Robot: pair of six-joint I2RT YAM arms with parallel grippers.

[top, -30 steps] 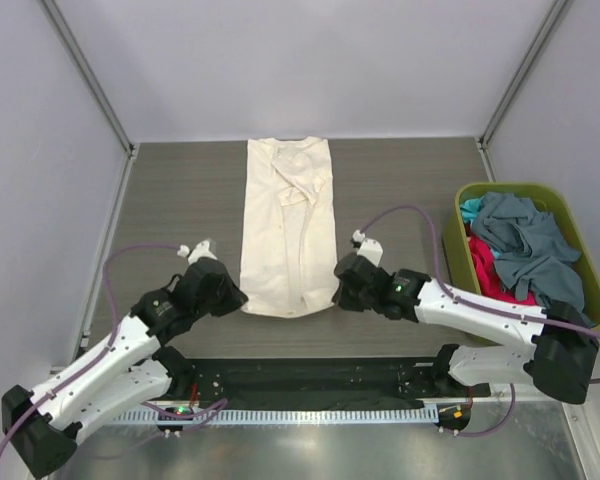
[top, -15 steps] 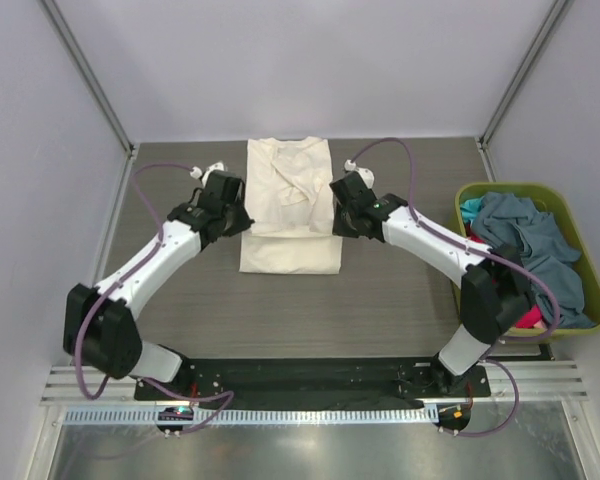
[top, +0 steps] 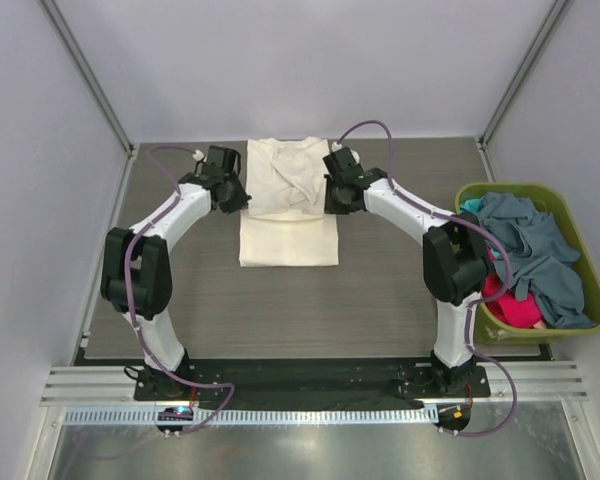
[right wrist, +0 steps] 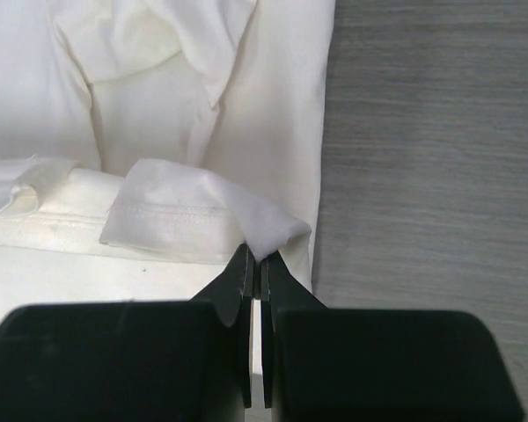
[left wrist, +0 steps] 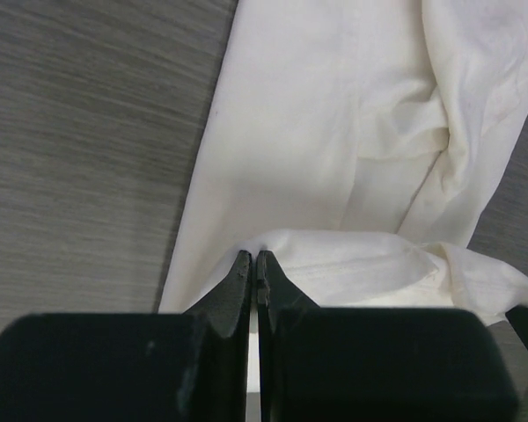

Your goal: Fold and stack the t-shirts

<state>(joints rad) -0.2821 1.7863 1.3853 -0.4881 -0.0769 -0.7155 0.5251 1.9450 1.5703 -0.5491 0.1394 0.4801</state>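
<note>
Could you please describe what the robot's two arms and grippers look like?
Both the left arm and right arm have white links joined by bulky black joints, with a purple cable looping along each. The left gripper and right gripper are black: two slim tapered fingers on a blocky body.
</note>
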